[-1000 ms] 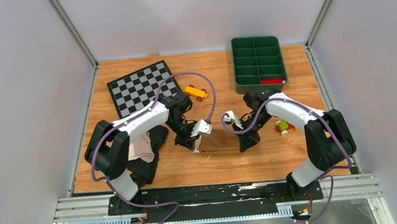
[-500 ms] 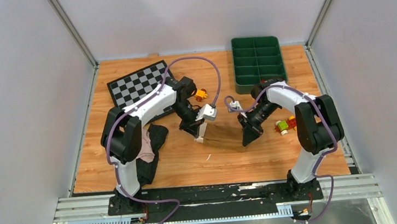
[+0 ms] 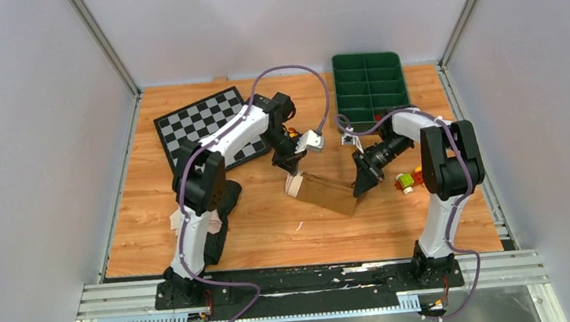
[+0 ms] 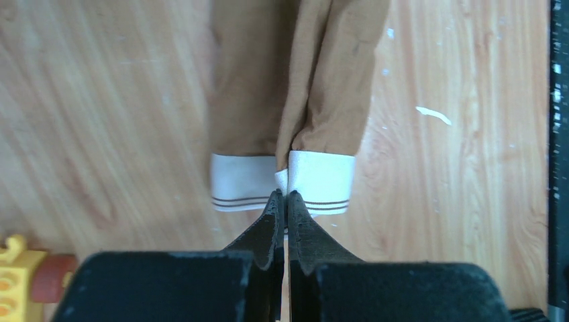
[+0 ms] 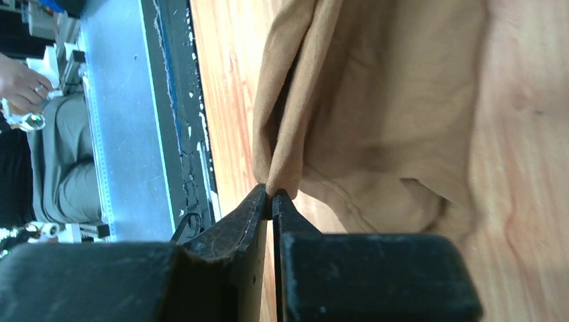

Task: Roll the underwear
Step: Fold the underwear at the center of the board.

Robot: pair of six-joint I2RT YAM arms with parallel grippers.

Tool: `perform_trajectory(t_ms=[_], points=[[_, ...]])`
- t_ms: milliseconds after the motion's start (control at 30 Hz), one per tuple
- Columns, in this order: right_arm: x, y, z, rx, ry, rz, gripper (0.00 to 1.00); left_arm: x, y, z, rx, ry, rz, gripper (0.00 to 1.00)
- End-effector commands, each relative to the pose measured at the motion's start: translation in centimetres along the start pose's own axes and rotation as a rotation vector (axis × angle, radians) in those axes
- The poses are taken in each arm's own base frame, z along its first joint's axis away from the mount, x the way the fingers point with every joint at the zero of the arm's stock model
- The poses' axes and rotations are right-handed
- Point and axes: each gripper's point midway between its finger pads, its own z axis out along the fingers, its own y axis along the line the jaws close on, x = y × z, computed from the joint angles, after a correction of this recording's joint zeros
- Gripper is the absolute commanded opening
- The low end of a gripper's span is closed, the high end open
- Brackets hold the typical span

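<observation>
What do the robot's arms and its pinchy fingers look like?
Both the left arm and the right arm are made of chunky black joints and smooth white shells. A purple cable loops along each one. The left gripper and the right gripper each have two black fingers, wide at the base and narrowing to thin tips, like a bird's beak.
</observation>
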Motion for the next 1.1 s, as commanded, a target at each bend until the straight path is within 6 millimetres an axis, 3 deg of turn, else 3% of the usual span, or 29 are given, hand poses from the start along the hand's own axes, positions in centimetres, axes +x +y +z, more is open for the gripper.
perform_trajectory(t_ms=[0,233,467,933,1067], points=[[-1.3,-1.4,-1.5,-0.003,-0.103,0.046,0.08,-0.9,2.8,-0.2,-0.050,-0.011,-0.007,0.00],[-0.5,-4.8,-2.9,0.046,-0.128,0.159,0.07,-0.1,5.9,0.4,-0.125,0.027,-0.021,0.00],[-0.4,-7.8,-3.2,0.100,-0.111,0.229,0.06,0.7,7.6,1.1,-0.177,0.042,-0.052,0.00],[0.8,-11.7,-2.4,0.211,-0.086,0.375,0.07,2.7,8.6,3.6,-0.184,0.055,-0.142,0.00],[0.5,-12.0,-2.6,0.262,-0.112,0.389,0.16,3.0,8.6,4.1,-0.184,0.045,-0.167,0.00]])
